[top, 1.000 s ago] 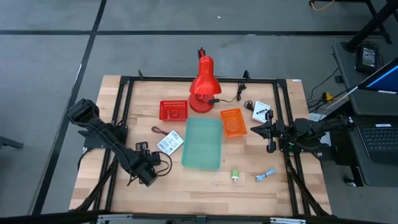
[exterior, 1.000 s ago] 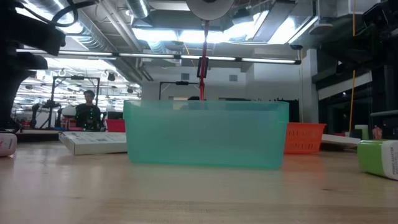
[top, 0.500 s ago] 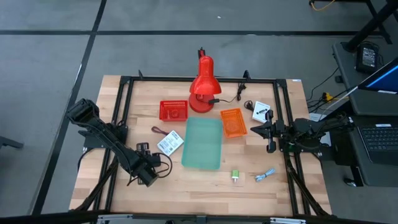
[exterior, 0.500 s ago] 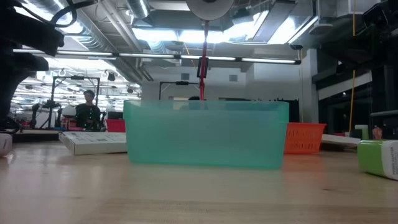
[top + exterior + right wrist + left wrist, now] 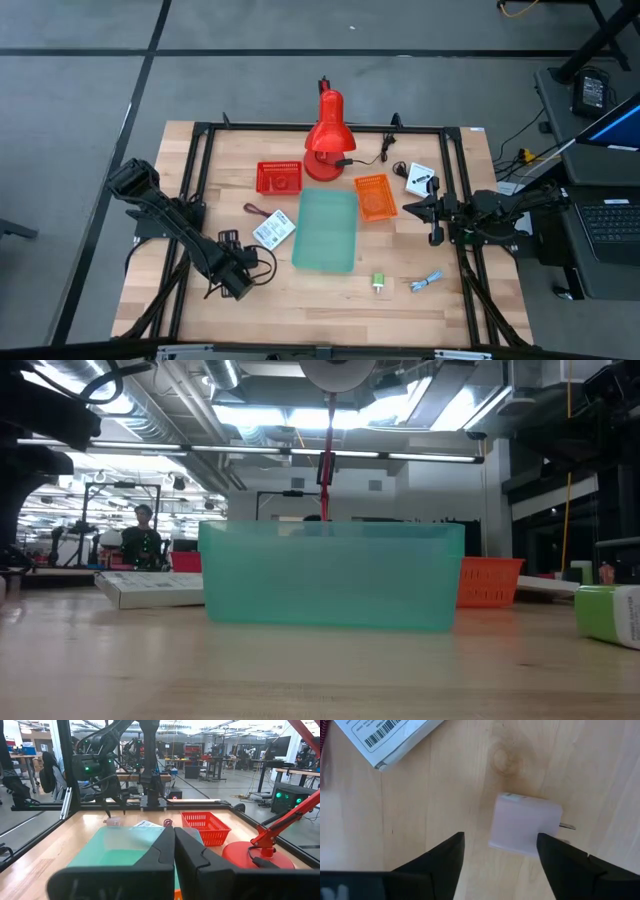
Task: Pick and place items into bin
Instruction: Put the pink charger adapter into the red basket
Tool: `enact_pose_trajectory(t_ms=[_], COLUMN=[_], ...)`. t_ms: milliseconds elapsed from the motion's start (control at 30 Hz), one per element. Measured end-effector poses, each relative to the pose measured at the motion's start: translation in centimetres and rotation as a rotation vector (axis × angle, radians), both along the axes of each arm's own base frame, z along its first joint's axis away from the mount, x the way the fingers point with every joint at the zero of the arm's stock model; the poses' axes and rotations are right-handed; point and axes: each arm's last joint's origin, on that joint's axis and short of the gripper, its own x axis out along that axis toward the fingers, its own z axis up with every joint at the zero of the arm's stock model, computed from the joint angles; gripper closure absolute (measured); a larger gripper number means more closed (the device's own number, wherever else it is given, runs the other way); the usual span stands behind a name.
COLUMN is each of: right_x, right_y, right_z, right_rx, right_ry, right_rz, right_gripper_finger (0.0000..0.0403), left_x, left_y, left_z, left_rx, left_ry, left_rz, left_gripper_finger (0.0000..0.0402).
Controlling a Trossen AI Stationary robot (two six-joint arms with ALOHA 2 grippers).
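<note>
My left gripper [image 5: 236, 272] [image 5: 500, 838] is open over the table's near left part, pointing down. A pale pink cube [image 5: 524, 826] with metal prongs lies flat on the wood between its fingers, nearer one of them. A white printed card [image 5: 273, 231] [image 5: 385, 737] lies just beyond it. The teal bin [image 5: 326, 230] [image 5: 330, 575] stands at the table's middle. Near the near edge lie a green block [image 5: 380, 283] [image 5: 610, 613] and a blue-white clip [image 5: 427, 282]. A second white packet [image 5: 420, 178] lies far right. My right gripper [image 5: 432, 212] [image 5: 174, 851] is shut and waits above the right side. My left gripper comes at the pink cube from above, a finger on either side. One finger [image 5: 555, 855] overlaps the cube's edge [image 5: 540, 827] in the wrist view. Whether it touches the cube I cannot tell.
A red desk lamp [image 5: 327, 135] stands at the far middle. A red basket [image 5: 279, 177] is on its left and an orange basket [image 5: 375, 196] on its right. A small dark red item [image 5: 250, 210] lies by the card. A black frame rims the table.
In the low view, the pale object at the left edge a second ago is now almost gone from the picture. Whether it slid or my left gripper came in front of it, I cannot tell.
</note>
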Motion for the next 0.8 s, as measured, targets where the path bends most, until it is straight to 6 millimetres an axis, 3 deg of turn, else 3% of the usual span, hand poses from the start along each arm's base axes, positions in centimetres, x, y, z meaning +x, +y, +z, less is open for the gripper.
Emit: enact_pose_trajectory(t_ms=[167, 800], right_x=[0.0, 0.0], right_y=[0.0, 0.01], right_z=[0.0, 0.0], right_rx=[0.0, 0.028], right_ry=[0.0, -0.001], right_rz=[0.0, 0.004], right_gripper_finger=[0.0402, 0.0402], left_x=[0.01, -0.32], left_y=[0.03, -0.18], left_z=[0.01, 0.34], left_rx=[0.01, -0.105], left_ry=[-0.008, 0.063], left_rz=[0.001, 0.052], left_gripper_finger=[0.0129, 0.0129])
